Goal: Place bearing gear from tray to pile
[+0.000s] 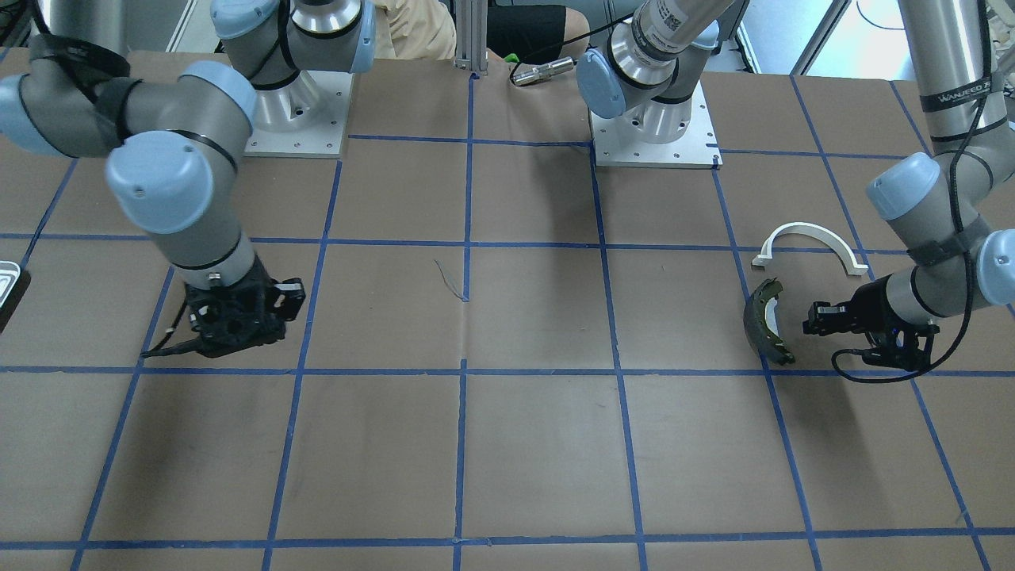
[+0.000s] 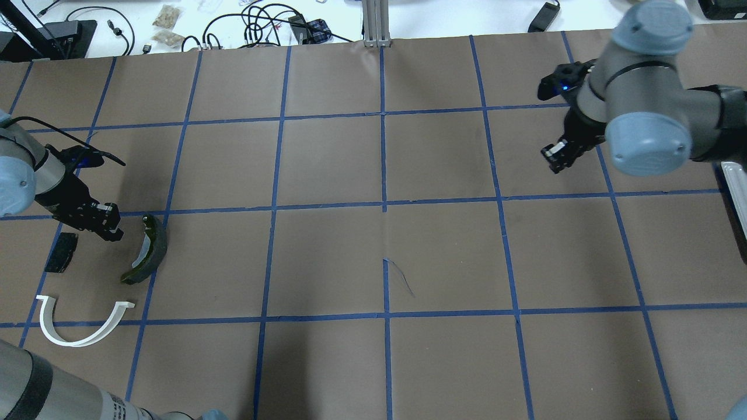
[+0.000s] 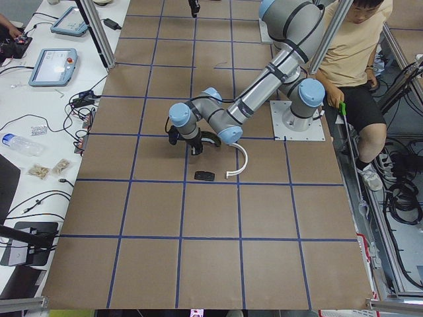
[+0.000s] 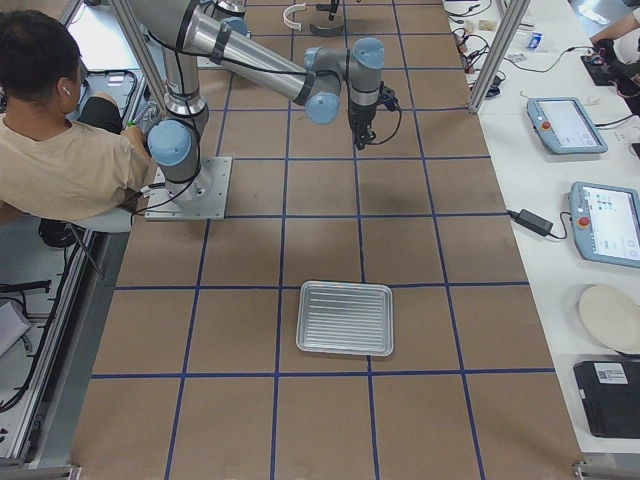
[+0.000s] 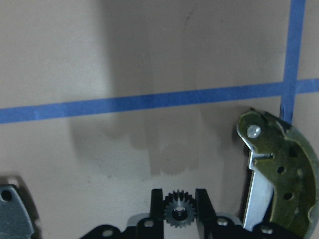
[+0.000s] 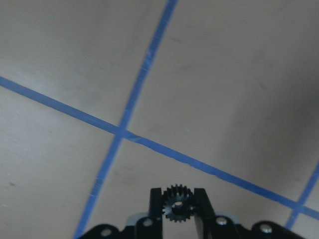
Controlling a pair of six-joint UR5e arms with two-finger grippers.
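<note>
Visible only from wrists: toothed dark bearing gear (image 5: 179, 214) clamped in left pincer (image 5: 179, 194) beside olive curved brake shoe (image 5: 289, 174); second gear (image 6: 177, 205) clamped in right pincer (image 6: 177, 193).

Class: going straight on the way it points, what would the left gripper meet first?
Probably the bare table; the brake shoe lies just right of the line from the left gripper in the wrist view, though depth is unclear.

Overhead and front-facing cameras look down from opposite sides, sharing the pile (image 2: 146, 251).
</note>
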